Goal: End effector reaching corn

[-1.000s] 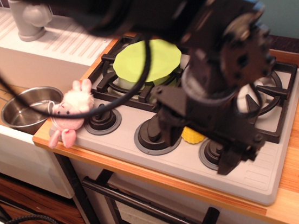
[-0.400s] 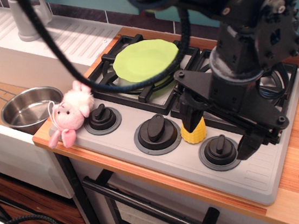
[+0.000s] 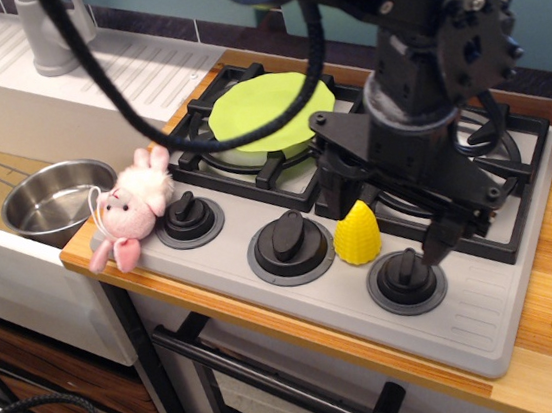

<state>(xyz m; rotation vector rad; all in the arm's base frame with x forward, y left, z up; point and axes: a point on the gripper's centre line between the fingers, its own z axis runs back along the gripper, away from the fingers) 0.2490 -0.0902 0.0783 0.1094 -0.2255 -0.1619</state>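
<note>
Stove [image 3: 492, 326] fills most of the view, grey top with black grates. End effector [image 3: 388, 215] hangs over its front right, fingers spread wide: one tip at the grate edge just behind the corn, the other [image 3: 435, 243] over the right knob [image 3: 406, 279]. Lime plate [image 3: 272, 112] on the rear left burner, at 11 o'clock from the corn. Steel pot [image 3: 58, 201] far left. Pink plush [image 3: 133, 206] at the stove's left edge. Corn [image 3: 356, 233] stands upright between middle and right knobs, not gripped.
</note>
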